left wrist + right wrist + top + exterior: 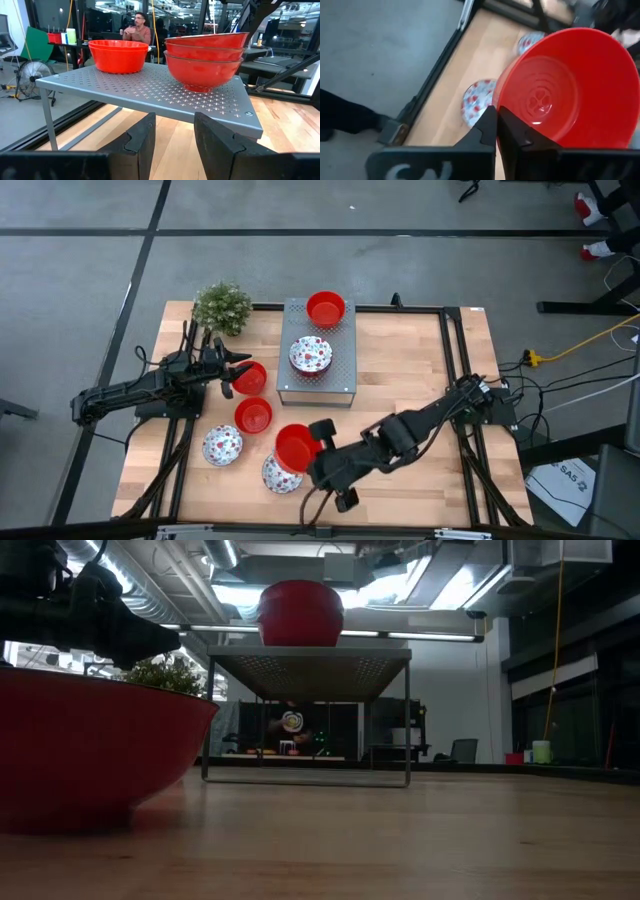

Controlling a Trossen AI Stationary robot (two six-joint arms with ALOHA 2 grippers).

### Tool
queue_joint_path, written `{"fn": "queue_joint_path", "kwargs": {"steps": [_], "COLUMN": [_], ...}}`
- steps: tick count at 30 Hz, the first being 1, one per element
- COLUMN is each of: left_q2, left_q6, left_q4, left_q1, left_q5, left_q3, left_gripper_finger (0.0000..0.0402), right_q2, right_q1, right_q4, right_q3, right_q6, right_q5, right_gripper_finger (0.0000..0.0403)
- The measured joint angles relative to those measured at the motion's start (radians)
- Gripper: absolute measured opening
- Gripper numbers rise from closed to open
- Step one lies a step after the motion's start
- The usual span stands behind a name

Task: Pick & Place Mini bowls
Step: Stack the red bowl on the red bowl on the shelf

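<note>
My right gripper (318, 442) is near the table's near edge, shut on a plain red mini bowl (293, 448). That bowl partly covers a speckled bowl (278, 476) in the high view. Another speckled bowl (222, 445) and two red bowls (253, 415) (250, 377) rest upright on the wood. On the grey perforated box (317, 380) stand a red bowl (325, 308) and a stack of speckled bowls (310, 355). My left gripper (232, 375) is open beside the left red bowl. In its wrist view its fingers (147, 135) point at the box (150, 87), with nothing between them. My right gripper pinches the red bowl's rim (501, 100), with one finger (487, 127) outside the wall and the other inside the hollow. The fingers come slanting down from the table's right. The bowl's opening faces up. It is held clear of the table.
A small green plant (222, 308) stands at the table's far left corner. A black frame rail (455, 370) runs along the right side, with bare wood between it and the box. In the low view a red bowl wall (90, 750) fills the left. A person (137, 30) is in the room behind.
</note>
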Motion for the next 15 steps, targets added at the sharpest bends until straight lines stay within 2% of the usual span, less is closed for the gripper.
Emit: {"fn": "queue_joint_path", "kwargs": {"steps": [11,15], "left_q2": [0.000,0.000], "left_q6": [0.000,0.000], "left_q4": [0.000,0.000], "left_q1": [0.000,0.000], "left_q5": [0.000,0.000], "left_q3": [0.000,0.000], "left_gripper_finger": [0.0130,0.0130], "right_q2": [0.000,-0.019], "right_q1": [-0.099,-0.149], "right_q4": [0.003,0.026], "right_q3": [0.099,0.092], "right_q6": [-0.279,-0.350], "right_q5": [0.002,0.002], "right_gripper_finger": [0.0006,0.0006]}}
